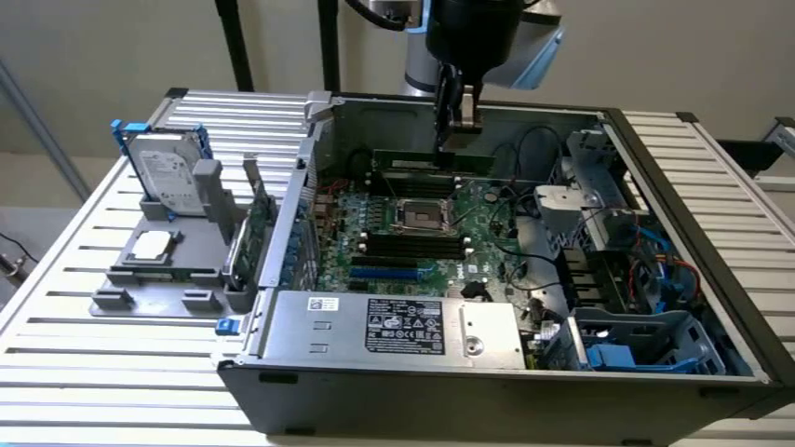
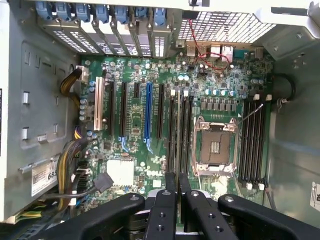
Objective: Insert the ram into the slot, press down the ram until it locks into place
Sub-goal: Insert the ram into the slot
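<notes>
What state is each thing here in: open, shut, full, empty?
computer case: open, side off.
fingers: shut on the ram.
ram: held on edge over the board; whether it is seated, cannot tell.
slots: empty beside the ram.
processor socket: bare.
blue socket: empty.
hard drive: upright in a holder outside the case.

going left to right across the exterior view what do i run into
hard drive → green expansion card standing upright → ram gripped in the pincer above the motherboard → blue-grey drive caddy
</notes>
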`<state>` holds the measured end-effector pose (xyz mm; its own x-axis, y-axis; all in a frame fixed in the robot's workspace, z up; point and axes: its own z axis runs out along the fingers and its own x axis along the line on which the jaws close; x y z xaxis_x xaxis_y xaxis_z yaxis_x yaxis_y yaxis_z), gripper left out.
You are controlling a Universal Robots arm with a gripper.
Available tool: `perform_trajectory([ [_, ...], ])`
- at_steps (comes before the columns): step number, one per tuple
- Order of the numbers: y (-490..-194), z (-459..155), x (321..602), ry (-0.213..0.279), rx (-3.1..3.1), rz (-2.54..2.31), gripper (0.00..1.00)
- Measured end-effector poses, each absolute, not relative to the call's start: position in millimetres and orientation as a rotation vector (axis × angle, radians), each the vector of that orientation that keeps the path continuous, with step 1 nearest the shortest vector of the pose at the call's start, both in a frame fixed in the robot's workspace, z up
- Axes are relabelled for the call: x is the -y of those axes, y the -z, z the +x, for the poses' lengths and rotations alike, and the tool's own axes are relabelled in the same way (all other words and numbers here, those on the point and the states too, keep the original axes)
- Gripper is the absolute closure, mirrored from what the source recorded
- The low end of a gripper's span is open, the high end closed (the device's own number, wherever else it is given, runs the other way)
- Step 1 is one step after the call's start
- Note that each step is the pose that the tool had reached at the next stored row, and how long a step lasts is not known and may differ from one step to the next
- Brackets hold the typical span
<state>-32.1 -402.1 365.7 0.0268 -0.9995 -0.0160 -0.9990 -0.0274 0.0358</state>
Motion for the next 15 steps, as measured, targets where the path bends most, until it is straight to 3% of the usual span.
perform_trajectory([
  [15, -338, -39, 388, 0.057, 2.209, 2.213, 0.87],
])
